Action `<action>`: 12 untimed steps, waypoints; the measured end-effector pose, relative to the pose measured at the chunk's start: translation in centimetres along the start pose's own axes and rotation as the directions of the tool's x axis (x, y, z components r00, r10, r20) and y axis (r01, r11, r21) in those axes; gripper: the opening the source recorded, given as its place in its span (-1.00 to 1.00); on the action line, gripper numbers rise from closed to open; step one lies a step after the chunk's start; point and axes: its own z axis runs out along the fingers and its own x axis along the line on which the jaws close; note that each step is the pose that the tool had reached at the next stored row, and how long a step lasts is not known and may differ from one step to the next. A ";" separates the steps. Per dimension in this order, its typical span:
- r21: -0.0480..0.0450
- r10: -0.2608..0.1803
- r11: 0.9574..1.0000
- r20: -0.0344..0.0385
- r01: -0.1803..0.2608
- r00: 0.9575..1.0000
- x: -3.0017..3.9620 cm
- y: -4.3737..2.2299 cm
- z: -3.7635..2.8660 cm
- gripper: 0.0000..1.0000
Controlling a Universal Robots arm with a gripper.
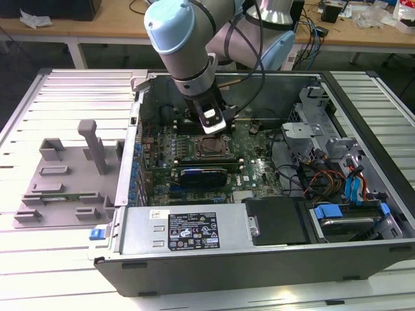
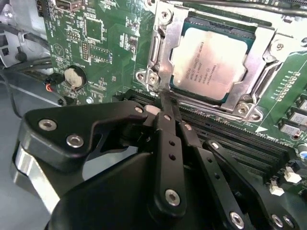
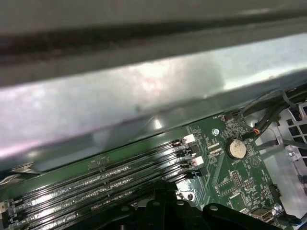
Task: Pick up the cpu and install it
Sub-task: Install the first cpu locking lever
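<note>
I see the grey plastic tray (image 1: 61, 188) with its raised blocks lying on the slatted table (image 1: 39, 116) near its edge at the exterior view's left, just beside the open computer case (image 1: 259, 259). A white-labelled power supply box (image 1: 188, 228) sits along the case's near wall; its print I leave unread. The arm reaches down over the motherboard (image 1: 256, 165), and the gripper (image 2: 165, 103) has its fingers (image 2: 169, 124) pressed together, holding nothing. In the second wrist view the cpu (image 2: 211, 62) lies flat inside the socket frame (image 2: 163, 48), its silver top bearing faint writing too fine for me to make out, with the fingertips just beside the frame's edge. The first wrist view gives me the memory slots (image 3: 96, 184), a coin battery (image 3: 236, 149) and the case wall (image 3: 120, 105)
</note>
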 end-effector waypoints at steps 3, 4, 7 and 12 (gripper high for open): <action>0.005 -0.002 1.000 0.002 0.002 1.000 -0.29 0.29 -0.98 -0.79; 0.008 -0.003 1.000 0.002 0.003 1.000 -0.36 0.36 -1.22 -0.79; 0.092 -0.034 0.995 0.026 0.031 0.999 -0.44 0.44 -1.47 -0.79; 0.150 -0.056 0.988 0.039 0.049 0.998 -0.44 0.43 -1.47 -0.79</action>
